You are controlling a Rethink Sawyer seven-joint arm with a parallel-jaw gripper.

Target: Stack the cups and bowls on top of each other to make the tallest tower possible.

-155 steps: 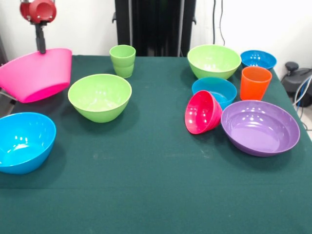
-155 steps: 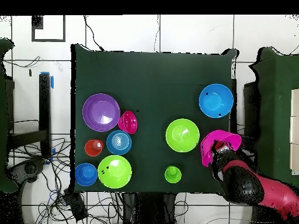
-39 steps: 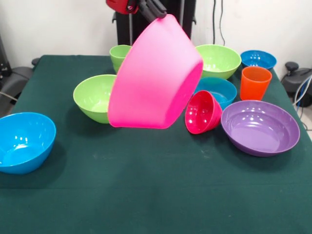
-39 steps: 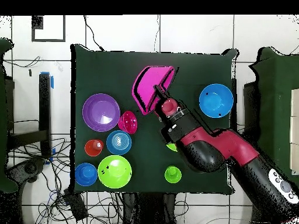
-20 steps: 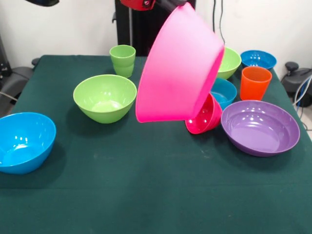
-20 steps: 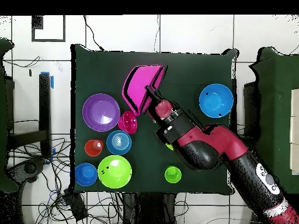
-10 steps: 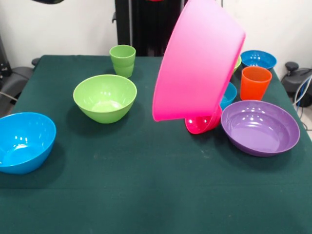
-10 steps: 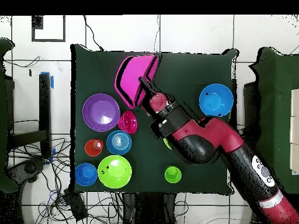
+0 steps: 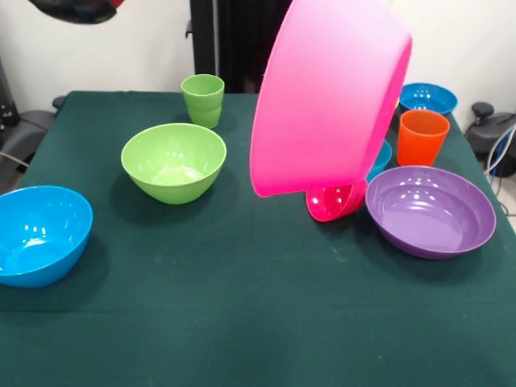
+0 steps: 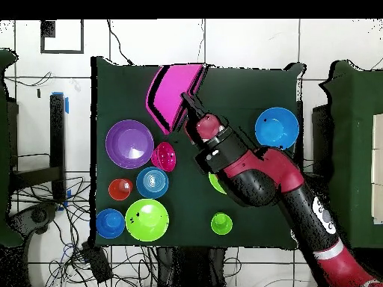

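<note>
While the big pink bowl (image 9: 330, 93) was held tilted above the table by its rim, clamped in the gripper (image 10: 186, 101), the small red-pink bowl (image 9: 334, 201) lay well below it and off to the side.

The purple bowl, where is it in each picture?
Front view: the purple bowl sits on the table at the right, beside the small red-pink bowl.
Overhead view: it is at the left.
Shared landmark: the red-pink bowl lies right next to it in both.
</note>
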